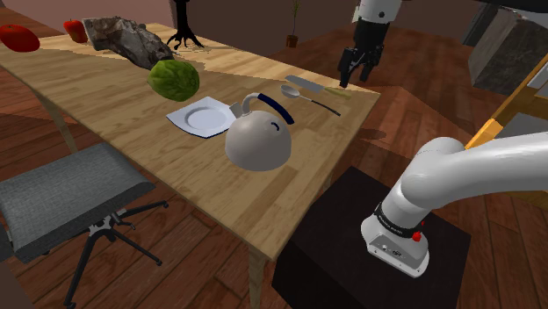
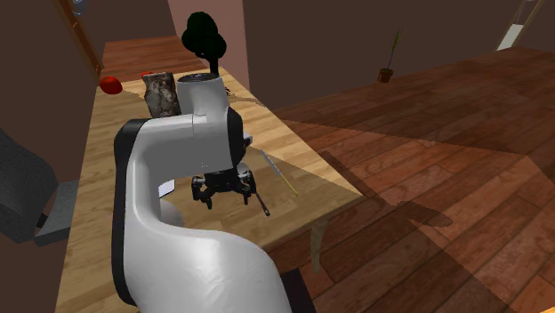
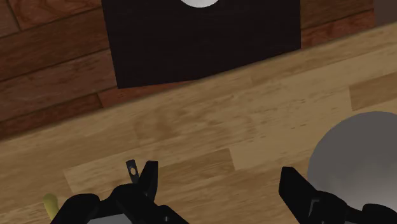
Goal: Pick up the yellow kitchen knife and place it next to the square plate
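Observation:
The knife (image 1: 336,90) lies flat near the table's far edge, grey blade and yellowish handle; it shows as a thin sliver (image 2: 285,180) in the second exterior view. My gripper (image 1: 354,77) hangs open well above the table, between the handle and the kettle, holding nothing. Its fingers (image 3: 149,182) stand wide apart in the wrist view, and a yellow handle tip (image 3: 49,203) peeks out beside one of them. The square white plate (image 1: 204,117) sits mid-table, on the far side of a grey kettle (image 1: 257,140) from the knife.
A spoon-like utensil (image 1: 295,89) with a dark handle (image 1: 323,106) lies beside the knife. A green cabbage (image 1: 173,79), a rough brown lump (image 1: 123,37) and a red tomato (image 1: 18,37) sit further along. A grey chair (image 1: 61,197) stands beside the table.

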Controlling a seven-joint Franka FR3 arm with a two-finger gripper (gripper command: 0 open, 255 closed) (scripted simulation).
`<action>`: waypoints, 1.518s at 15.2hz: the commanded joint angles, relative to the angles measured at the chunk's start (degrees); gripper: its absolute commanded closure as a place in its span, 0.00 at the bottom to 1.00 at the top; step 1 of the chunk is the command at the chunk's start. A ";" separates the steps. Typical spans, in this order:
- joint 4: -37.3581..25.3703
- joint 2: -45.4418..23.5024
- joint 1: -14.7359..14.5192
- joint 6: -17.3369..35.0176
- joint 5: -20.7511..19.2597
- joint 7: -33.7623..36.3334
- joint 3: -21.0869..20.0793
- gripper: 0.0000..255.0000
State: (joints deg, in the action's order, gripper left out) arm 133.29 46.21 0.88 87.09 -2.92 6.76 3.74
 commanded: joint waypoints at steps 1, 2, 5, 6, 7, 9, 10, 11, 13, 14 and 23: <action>0.00 0.00 0.00 0.00 0.00 0.00 0.00 0.00; 0.02 -1.23 0.03 1.33 -0.80 -1.53 1.02 0.00; -0.43 -5.37 0.08 5.31 -2.93 -6.04 4.04 0.00; -0.74 -6.88 0.06 6.63 -3.53 -7.51 5.04 0.00; -1.13 -8.45 0.02 7.94 -4.09 -8.98 6.02 0.00; -2.16 -11.77 -0.11 10.50 -5.00 -11.90 7.96 0.00; -2.80 -13.52 -0.18 11.75 -5.35 -13.37 8.90 0.00; -3.52 -15.31 -0.26 12.98 -5.63 -14.84 9.83 0.00; -5.19 -19.05 -0.49 15.33 -5.97 -17.80 11.65 0.00; -6.15 -20.99 -0.61 16.46 -6.02 -19.29 12.53 0.00; -18.26 -40.25 -1.26 24.37 -2.37 -33.57 19.10 0.00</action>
State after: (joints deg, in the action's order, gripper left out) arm 116.81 8.42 -0.35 110.74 -6.05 -25.05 22.23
